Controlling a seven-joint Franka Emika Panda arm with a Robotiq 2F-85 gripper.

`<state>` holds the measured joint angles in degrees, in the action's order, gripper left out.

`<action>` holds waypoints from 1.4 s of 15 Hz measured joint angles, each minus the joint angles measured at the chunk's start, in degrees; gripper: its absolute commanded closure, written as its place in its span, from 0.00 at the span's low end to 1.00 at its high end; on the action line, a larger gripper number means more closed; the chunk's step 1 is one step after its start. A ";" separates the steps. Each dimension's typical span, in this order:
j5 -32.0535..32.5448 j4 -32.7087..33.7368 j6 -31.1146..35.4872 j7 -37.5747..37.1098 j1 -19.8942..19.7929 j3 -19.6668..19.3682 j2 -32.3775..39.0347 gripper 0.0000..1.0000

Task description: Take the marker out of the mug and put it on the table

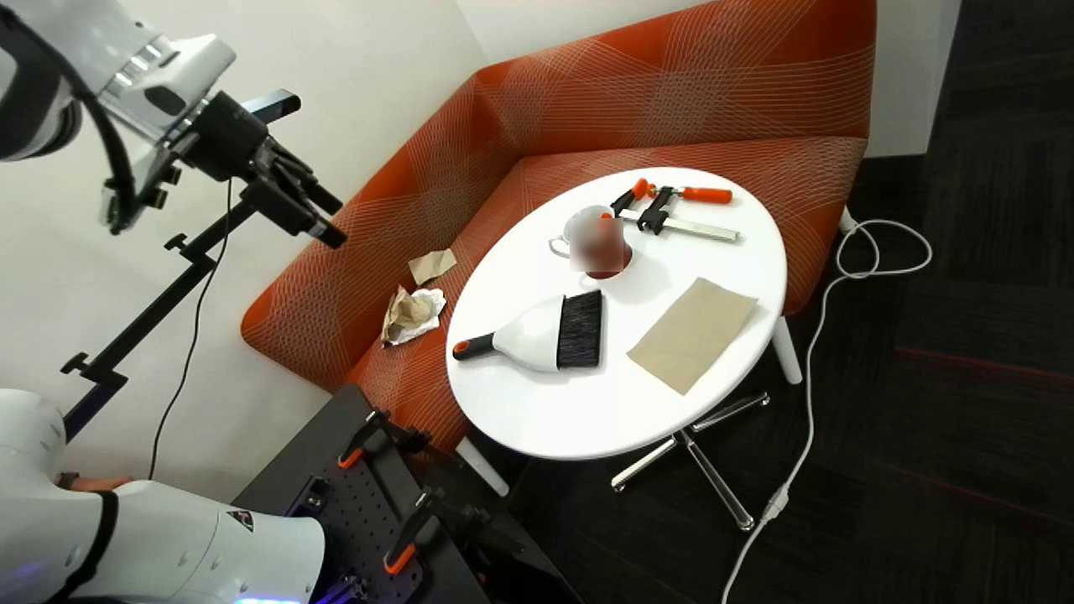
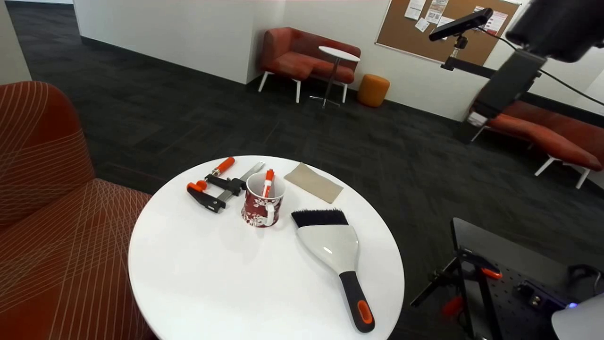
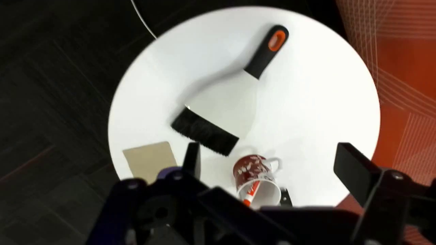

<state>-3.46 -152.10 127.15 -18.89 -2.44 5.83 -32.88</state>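
Observation:
A dark red mug point(image 2: 257, 210) with white floral patterns and a pale inside stands upright on the white table point(image 2: 212, 274). In an exterior view, the mug point(image 1: 617, 267) is partly blurred. A red and white marker point(image 2: 268, 184) leans inside the mug, its red end above the rim. In the wrist view, the marker point(image 3: 252, 192) shows in the mouth of the mug point(image 3: 250, 167). My gripper point(image 3: 269, 161) is open and empty, its fingers wide apart. It is high up and well away from the mug, as an exterior view shows point(image 1: 334, 221).
A white brush with a black handle point(image 2: 330, 245) lies near the mug. A bar clamp with orange parts point(image 2: 226, 186) lies beside the mug. A tan pad point(image 2: 314, 183) lies near the table edge. A red bench point(image 1: 688, 92) wraps behind the table, with crumpled paper point(image 1: 413, 315) on its seat.

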 measured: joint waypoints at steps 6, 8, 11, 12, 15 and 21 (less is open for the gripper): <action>2.83 10.87 16.42 -17.42 -1.85 4.03 20.14 0.00; 7.37 15.74 18.71 -25.58 -2.35 4.24 27.50 0.00; 15.02 23.25 19.40 -37.98 -1.49 2.49 37.54 0.00; 16.48 25.51 19.39 -40.82 -0.63 1.27 40.35 0.00; 16.75 31.43 19.39 -44.26 2.48 -2.67 47.29 0.00; 16.30 34.39 19.38 -44.27 4.02 -4.21 50.47 0.00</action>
<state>12.83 -117.72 146.53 -63.16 1.59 1.62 17.59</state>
